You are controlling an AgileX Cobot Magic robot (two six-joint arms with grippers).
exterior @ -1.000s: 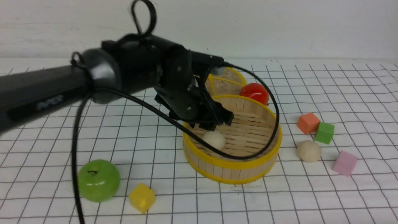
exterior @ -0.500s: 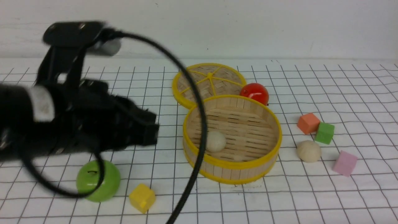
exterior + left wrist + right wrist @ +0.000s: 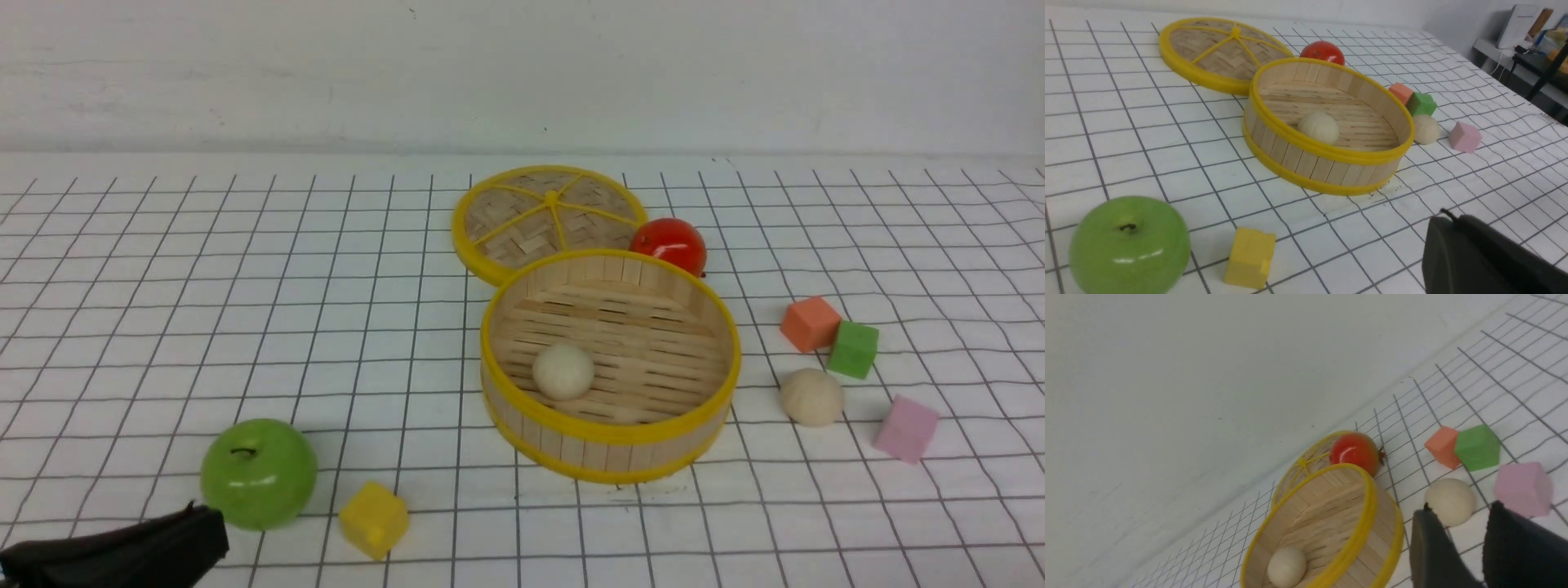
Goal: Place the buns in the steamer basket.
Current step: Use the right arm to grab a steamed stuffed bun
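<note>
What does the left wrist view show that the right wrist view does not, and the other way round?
Only the left wrist view: the green apple and the yellow cube. Only the right wrist view: the right gripper, open. Both: the steamer basket, the bun inside it, the bun on the table, the red fruit, the lid, and the orange cube, green cube and pink cube.
</note>
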